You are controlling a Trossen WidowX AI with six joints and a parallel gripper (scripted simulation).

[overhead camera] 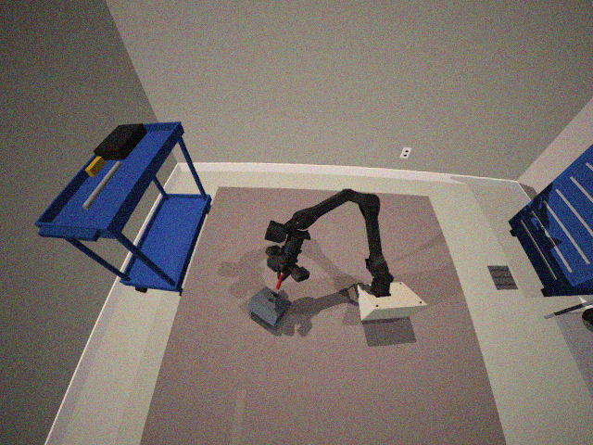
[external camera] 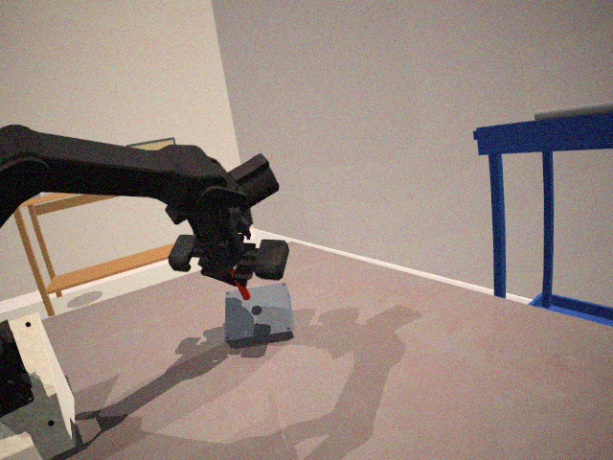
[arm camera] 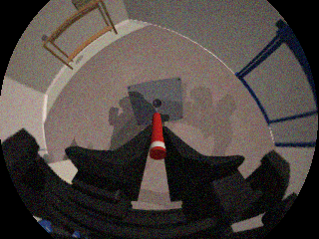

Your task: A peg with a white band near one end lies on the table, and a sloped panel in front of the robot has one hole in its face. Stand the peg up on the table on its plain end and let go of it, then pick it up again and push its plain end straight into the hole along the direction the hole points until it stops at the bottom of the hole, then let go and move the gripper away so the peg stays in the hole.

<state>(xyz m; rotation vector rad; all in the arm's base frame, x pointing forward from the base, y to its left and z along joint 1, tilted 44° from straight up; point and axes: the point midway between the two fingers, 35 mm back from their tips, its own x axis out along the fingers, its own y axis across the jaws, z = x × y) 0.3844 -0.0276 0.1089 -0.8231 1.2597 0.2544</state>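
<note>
My gripper [overhead camera: 281, 273] [external camera: 238, 274] [arm camera: 158, 129] is shut on the red peg [overhead camera: 278, 282] [external camera: 241, 290] [arm camera: 158, 135]. The peg sticks out of the fingers and points down at a slant toward the grey sloped panel [overhead camera: 264, 309] [external camera: 269, 299] [arm camera: 169, 88]. The panel's dark hole [external camera: 256, 310] [arm camera: 158, 103] [overhead camera: 271, 298] lies just past the peg's free tip. In the wrist view the tip lines up with the hole and stands a short way off it. The peg's white band is visible in the wrist view.
The arm's white base block [overhead camera: 390, 300] [external camera: 41, 366] stands to the right of the panel. A blue shelf cart [overhead camera: 119, 201] [external camera: 544, 143] stands to the left, a blue cabinet [overhead camera: 560, 230] at the right edge, and an orange rack [external camera: 74, 238] by the wall.
</note>
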